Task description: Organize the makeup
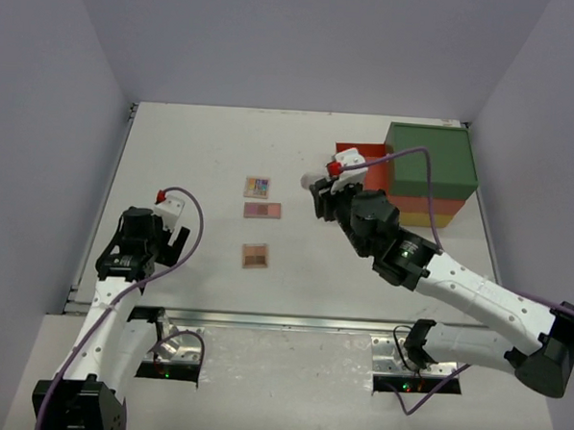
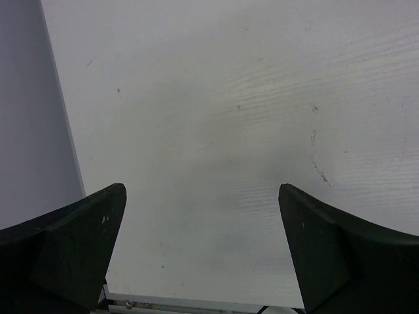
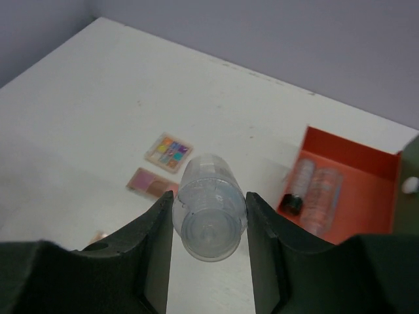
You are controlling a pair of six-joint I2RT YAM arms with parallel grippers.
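My right gripper (image 3: pixel 209 198) is shut on a clear round jar (image 3: pixel 209 216) and holds it above the table, left of the open orange drawer (image 3: pixel 350 149). In the top view this gripper (image 1: pixel 319 190) is next to the drawer (image 1: pixel 351 150). In the drawer lie two clear-looking bottles (image 3: pixel 323 196), one with a black cap (image 3: pixel 292 203). Three flat palettes lie on the table: a multicoloured one (image 1: pixel 258 186) (image 3: pixel 169 152), a pink one (image 1: pixel 262 210) (image 3: pixel 149 183) and a brown one (image 1: pixel 255 256). My left gripper (image 2: pixel 203 196) (image 1: pixel 173 240) is open and empty over bare table at the left.
The big green-topped box (image 1: pixel 430 165) with orange and yellow drawers stands at the back right. The table's near edge with a metal rail (image 1: pixel 262 320) runs in front of the arm bases. Grey walls close in the table at the left, back and right.
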